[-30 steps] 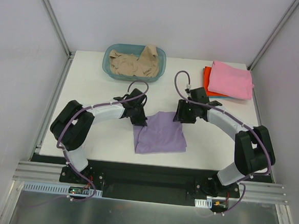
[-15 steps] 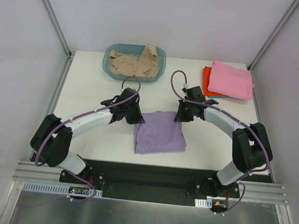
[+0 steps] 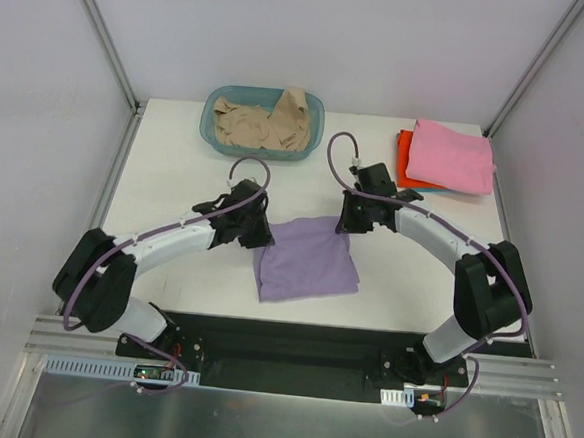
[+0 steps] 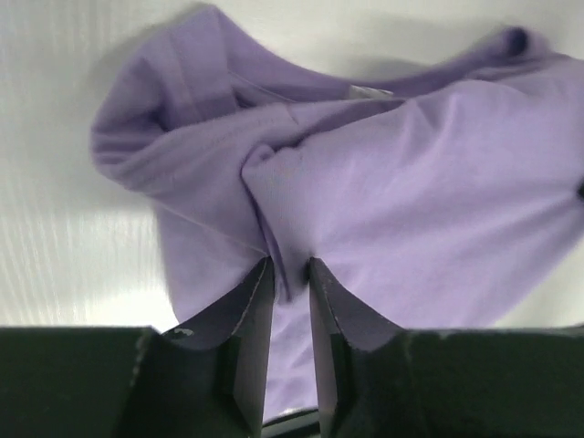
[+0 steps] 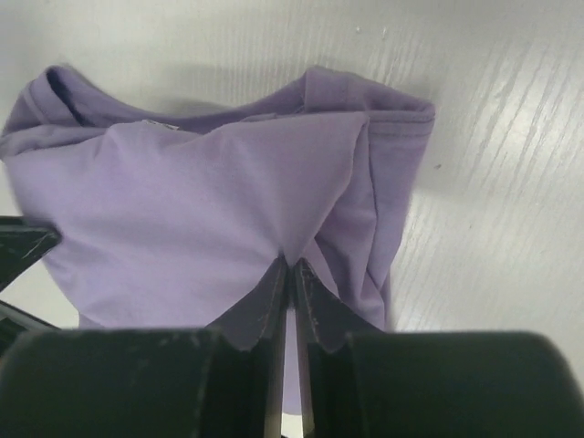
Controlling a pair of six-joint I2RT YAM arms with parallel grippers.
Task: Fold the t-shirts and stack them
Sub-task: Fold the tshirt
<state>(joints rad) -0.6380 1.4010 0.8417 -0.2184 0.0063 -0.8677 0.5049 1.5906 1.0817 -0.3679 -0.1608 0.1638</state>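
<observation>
**Holding the lavender t-shirt [image 3: 307, 262] by its far edge with both arms**

Pinching the far left corner with the left gripper [image 3: 256, 234], fingers clenched on a ridge of purple cloth. Showing up close, in the left wrist view, as two dark fingers [image 4: 255, 301] almost meeting, with fabric squeezed between them. Pinching the far right corner with the right gripper [image 3: 349, 221], likewise clamped tight on a fold, its fingers [image 5: 274, 292] pressing together in the right wrist view.

Differing from half a second ago: sitting a little further left as a whole, with the near left corner reaching further left across the white table [image 3: 174, 181]. Also standing slightly further left with both grippers, the right one a touch farther away too.

Lying near the middle of the table, between the two arms and toward the near edge. Pointing the neckline, with its small white label, to the far side between the two grippers, and the opposite edge to the near side. Running slightly longer left to right than near to far, and tilting along that axis so the right end sits a bit farther away. Bunching and wrinkling along the far edge, lying flatter toward the near edge.

Resting well apart at the far right corner: the pink t-shirt [image 3: 452, 155], folded on top of the orange-red t-shirt [image 3: 404, 159]. Sitting at the far side, left of centre: the beige t-shirt [image 3: 262, 122], crumpled inside the teal basket [image 3: 208, 125].
</observation>
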